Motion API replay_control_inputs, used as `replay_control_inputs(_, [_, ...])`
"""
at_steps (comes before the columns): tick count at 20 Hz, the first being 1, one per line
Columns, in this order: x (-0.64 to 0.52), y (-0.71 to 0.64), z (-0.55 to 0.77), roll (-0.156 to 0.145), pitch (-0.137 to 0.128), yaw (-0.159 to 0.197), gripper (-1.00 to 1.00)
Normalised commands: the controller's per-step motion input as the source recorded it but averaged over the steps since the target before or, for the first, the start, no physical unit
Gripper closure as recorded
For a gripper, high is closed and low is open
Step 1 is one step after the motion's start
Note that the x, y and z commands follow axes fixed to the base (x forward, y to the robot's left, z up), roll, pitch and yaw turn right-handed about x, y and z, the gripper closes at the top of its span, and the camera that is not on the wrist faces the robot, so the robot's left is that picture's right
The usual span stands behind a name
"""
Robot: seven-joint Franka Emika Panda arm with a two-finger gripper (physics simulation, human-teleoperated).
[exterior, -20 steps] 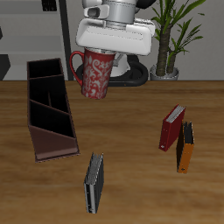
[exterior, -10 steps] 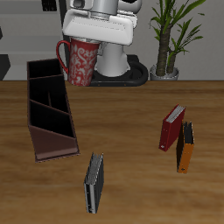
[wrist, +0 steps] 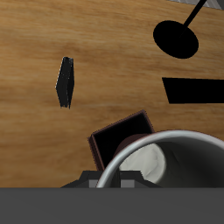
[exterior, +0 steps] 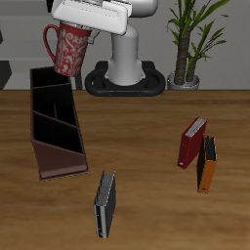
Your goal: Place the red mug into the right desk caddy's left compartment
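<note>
High above the long maroon partitioned caddy [exterior: 54, 122], the claw [exterior: 86, 23] grips the floral-patterned red ceramic mug [exterior: 67, 50] by its rim, clearing the walls.

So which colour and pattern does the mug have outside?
Red with a pale floral pattern; the red mug shows best in the exterior view.

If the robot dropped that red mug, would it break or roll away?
The red mug looks ceramic, so probably stiff and breakable. Its round body might roll, though the loop handle would likely stop it. It hangs high over the right desk caddy, so a fall could be hard.

No text or labels can be read anywhere.
</note>
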Motion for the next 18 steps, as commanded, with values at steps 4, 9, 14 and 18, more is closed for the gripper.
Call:
replay_control_inputs(4, [-0.19,-0.41,0.17,-0.039,-0.010,-0.002,1.00])
replay_control_inputs(9, [-0.14,-0.33,-0.02,-0.033,0.034,0.013,1.00])
replay_control_inputs(14, [-0.13,-0.26,0.00,-0.027,0.006,0.043,1.00])
replay_control_inputs(18, [0.10,0.06,-0.04,0.023,-0.018,0.039,1.00])
